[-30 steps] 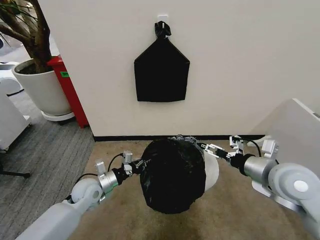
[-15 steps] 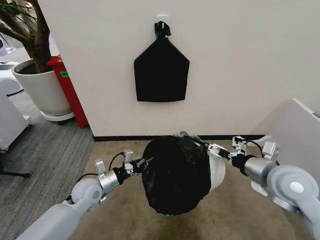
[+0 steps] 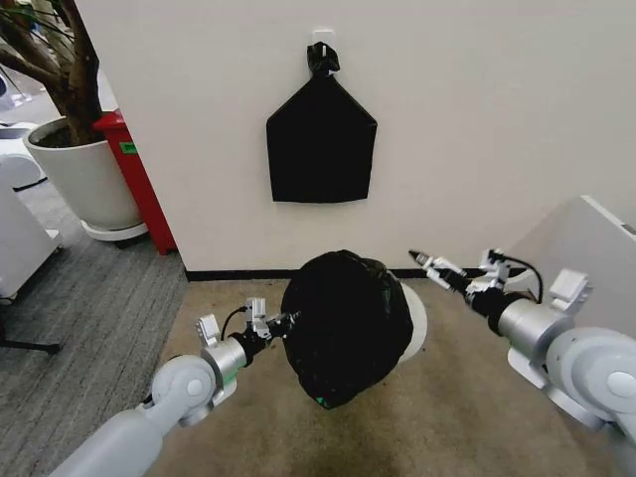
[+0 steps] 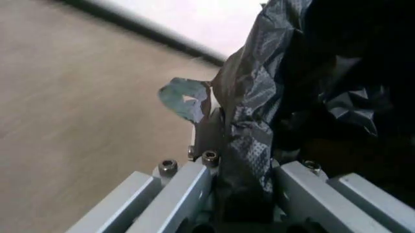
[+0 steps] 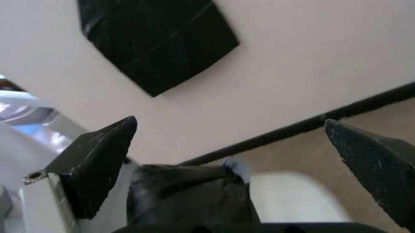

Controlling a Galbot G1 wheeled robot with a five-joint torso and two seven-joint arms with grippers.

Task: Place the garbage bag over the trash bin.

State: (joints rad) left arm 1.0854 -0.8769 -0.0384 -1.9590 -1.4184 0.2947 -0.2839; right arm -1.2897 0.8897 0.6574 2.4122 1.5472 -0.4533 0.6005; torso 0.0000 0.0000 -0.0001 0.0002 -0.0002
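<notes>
The garbage bag is draped over the trash bin on the carpeted floor, a cream strip left bare. Its edge is pinched by the closed left hand. The right hand is held spread open, apart from the bag.

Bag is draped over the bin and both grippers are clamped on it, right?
Not both. The left gripper is shut on the garbage bag draped over the trash bin, but the right gripper is open and clear of it, as the right wrist view shows.
</notes>
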